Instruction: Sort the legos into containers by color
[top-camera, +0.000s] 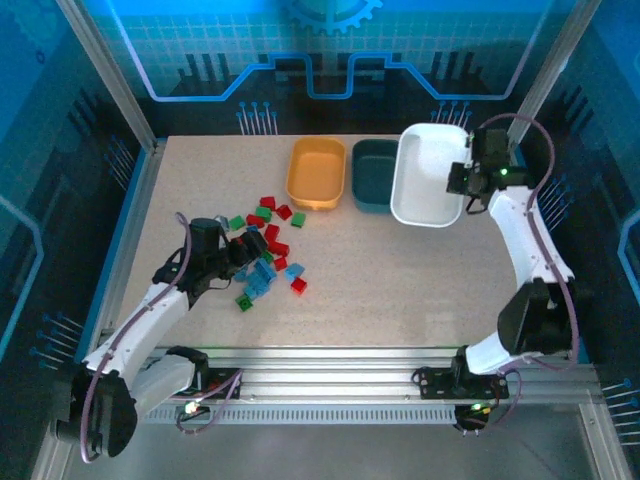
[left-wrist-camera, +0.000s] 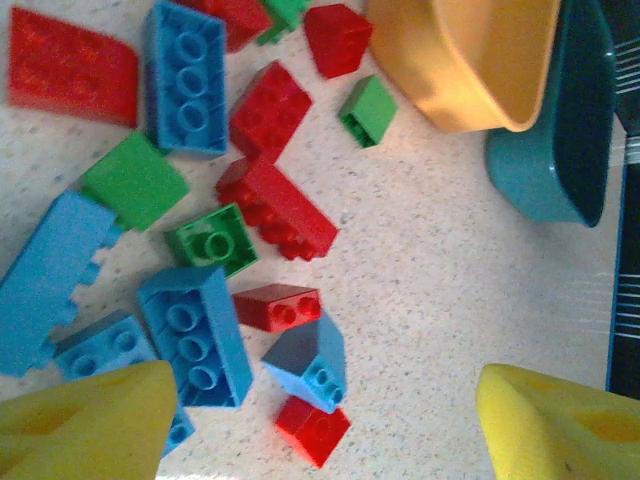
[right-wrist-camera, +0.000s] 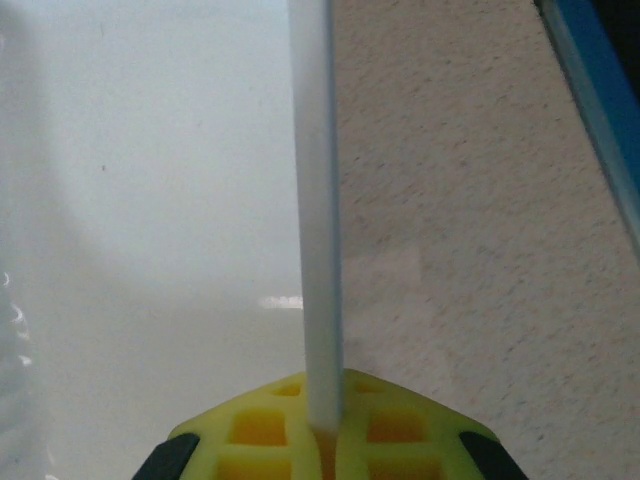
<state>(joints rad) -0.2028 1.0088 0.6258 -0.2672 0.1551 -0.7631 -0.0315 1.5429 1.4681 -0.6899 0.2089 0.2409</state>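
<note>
right pincer (right-wrist-camera: 322, 425) clamps shallow white bin (right-wrist-camera: 316, 150)

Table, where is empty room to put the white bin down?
The biggest bare patch of table lies between the lego pile on the left and the right arm, in front of the teal bin and white bin. The far left corner beside the orange bin is free too. It's crowded at the pile, under the left hand.
</note>
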